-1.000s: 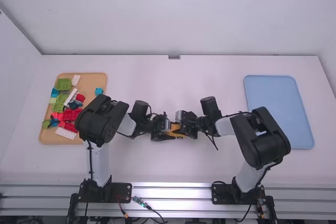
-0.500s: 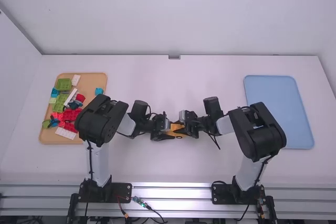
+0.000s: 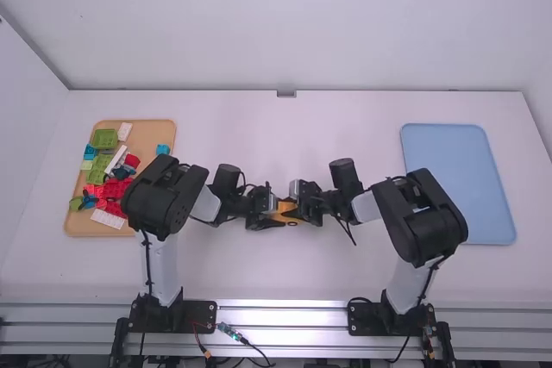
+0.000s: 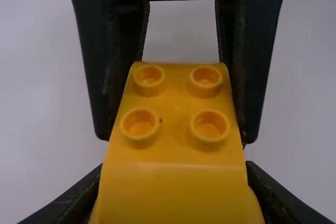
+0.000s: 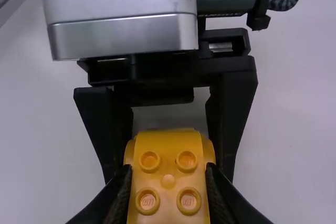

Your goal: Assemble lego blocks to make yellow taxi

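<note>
Glossy yellow assembly (image 4: 176,145) stays nearly still, pinched between fingers of left gripper (image 3: 278,213) and right gripper (image 3: 295,211); right wrist view adds central dome (image 5: 168,181).

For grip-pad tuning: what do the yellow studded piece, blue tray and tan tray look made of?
Yellow studded piece: hard moulded plastic, semi-gloss; pale highlight along one edge, rounded hollow-topped studs.
Blue tray: probably plastic, matte; even colour, no glare, rounded corners.
Tan tray: wood or plastic, can't tell; looks matte, plain tan, no grain visible.
</note>
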`<state>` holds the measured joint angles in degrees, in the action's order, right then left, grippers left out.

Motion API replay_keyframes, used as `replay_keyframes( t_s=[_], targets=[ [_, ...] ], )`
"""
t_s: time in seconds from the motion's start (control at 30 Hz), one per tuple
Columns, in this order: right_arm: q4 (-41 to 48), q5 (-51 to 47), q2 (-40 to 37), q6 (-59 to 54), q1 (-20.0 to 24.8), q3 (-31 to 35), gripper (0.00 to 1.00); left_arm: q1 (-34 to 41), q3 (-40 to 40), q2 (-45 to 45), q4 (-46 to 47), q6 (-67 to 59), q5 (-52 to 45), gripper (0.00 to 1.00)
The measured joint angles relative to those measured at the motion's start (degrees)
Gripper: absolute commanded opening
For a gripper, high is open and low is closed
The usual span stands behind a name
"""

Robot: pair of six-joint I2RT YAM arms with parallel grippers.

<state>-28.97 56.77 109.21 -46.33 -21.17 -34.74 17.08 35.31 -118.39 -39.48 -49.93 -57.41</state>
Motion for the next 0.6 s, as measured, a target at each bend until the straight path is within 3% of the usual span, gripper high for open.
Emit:
replay_keyframes(
  t_s=[0.6],
  targets=[
    [6.32,-4.9,-1.4,0.11,-2.25,-2.6,0.0,-0.79,-0.02,0.0,0.09,-0.02,-0.2,0.42]
  ],
)
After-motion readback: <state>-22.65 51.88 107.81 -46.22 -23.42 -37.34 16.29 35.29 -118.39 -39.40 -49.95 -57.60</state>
